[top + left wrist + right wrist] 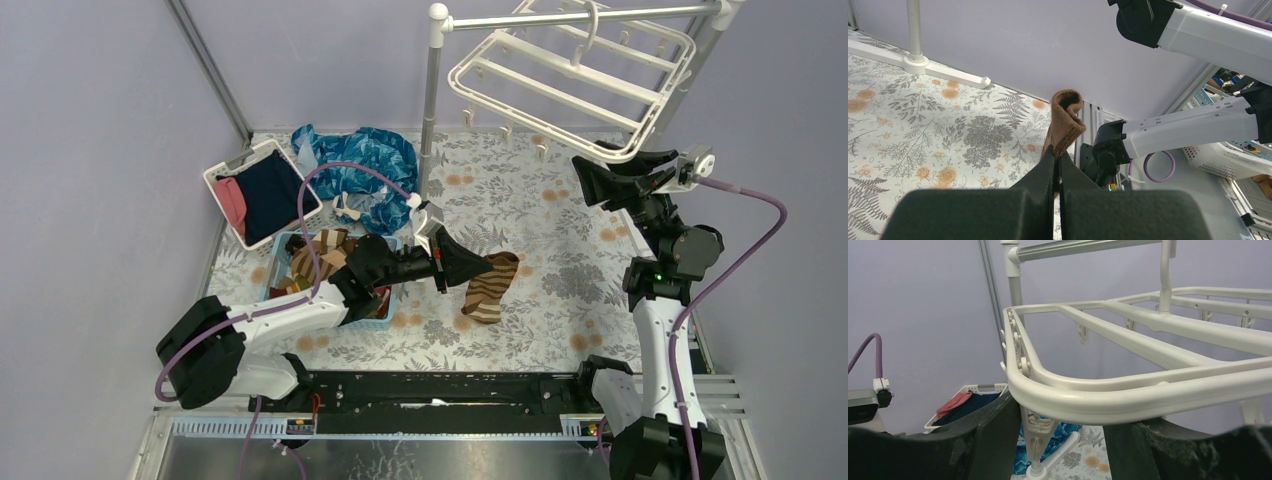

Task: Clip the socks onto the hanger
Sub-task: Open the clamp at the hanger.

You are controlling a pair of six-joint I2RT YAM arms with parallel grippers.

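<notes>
Between lilac walls [100,120], floral tablecloth [560,290], striped sock [490,290]

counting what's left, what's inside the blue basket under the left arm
Striped brown and tan socks lie in the blue basket. The left arm crosses over its right part, so whatever lies there is hidden.

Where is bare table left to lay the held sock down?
Bare floral table lies between the striped sock and the right arm, and along the near edge. Crowded: the far left, with white basket, blue cloth and sock basket.
</notes>
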